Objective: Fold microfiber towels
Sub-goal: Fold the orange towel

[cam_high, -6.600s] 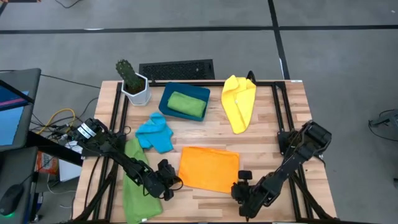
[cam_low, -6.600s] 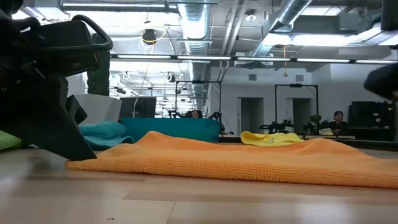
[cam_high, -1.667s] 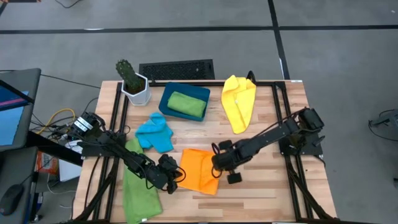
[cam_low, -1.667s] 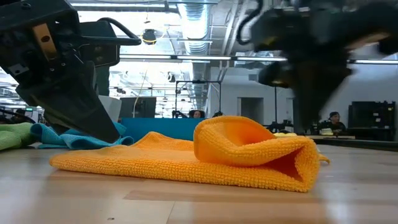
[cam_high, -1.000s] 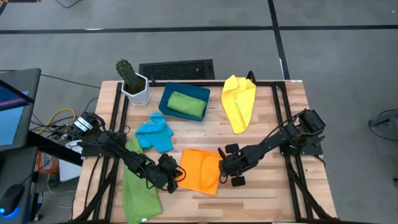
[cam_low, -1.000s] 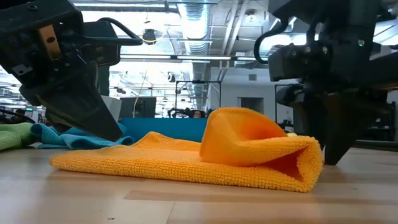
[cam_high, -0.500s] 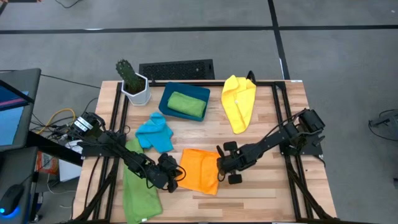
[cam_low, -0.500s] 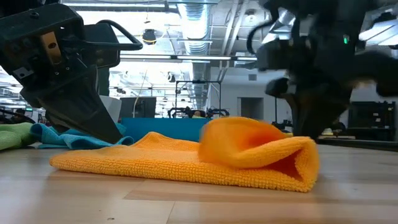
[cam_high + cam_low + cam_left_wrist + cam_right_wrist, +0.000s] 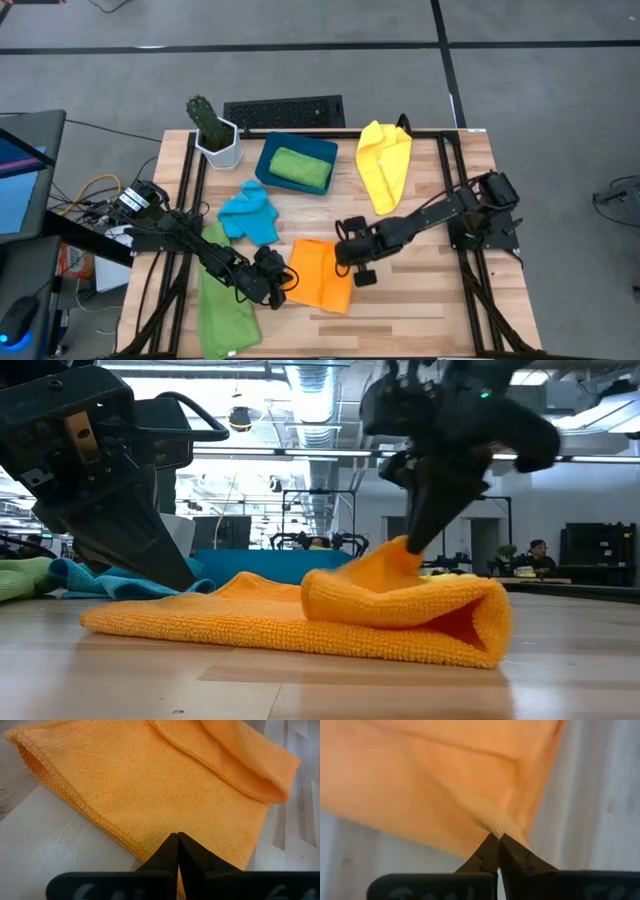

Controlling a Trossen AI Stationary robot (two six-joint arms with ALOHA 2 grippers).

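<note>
Towel work, orange towel [image 9: 320, 274] at the table's near-centre, already doubled over so one side is a rounded fold. Left gripper [image 9: 283, 284] sits at its near-left edge, fingers clenched on the hem; the left wrist view shows the closed tips right on the cloth border, so I read it as pinning that edge. Right gripper [image 9: 345, 252] is over the far-right corner, tips pinched together on a small peak of fabric; the low view shows that peak drawn up off the top layer. Cloth is soft, light and limp: it sags from any pinch point, holds no shape, and the pile looks grabby enough not to slip out of the fingers. Best hold is judged to be a corner or hem, single layer, with the opposite edge anchored; a mid-panel pinch will just tent it. Risk: dragging both layers together and undoing the fold. Beside the left arm, a green towel [image 9: 222, 300] lies long and flat. Farther back, blue towel [image 9: 250, 212] crumpled, then yellow towel [image 9: 384, 162] draped at far right. Second green one [image 9: 300, 167] sits folded in the tray [image 9: 268, 157] at the far edge.
</note>
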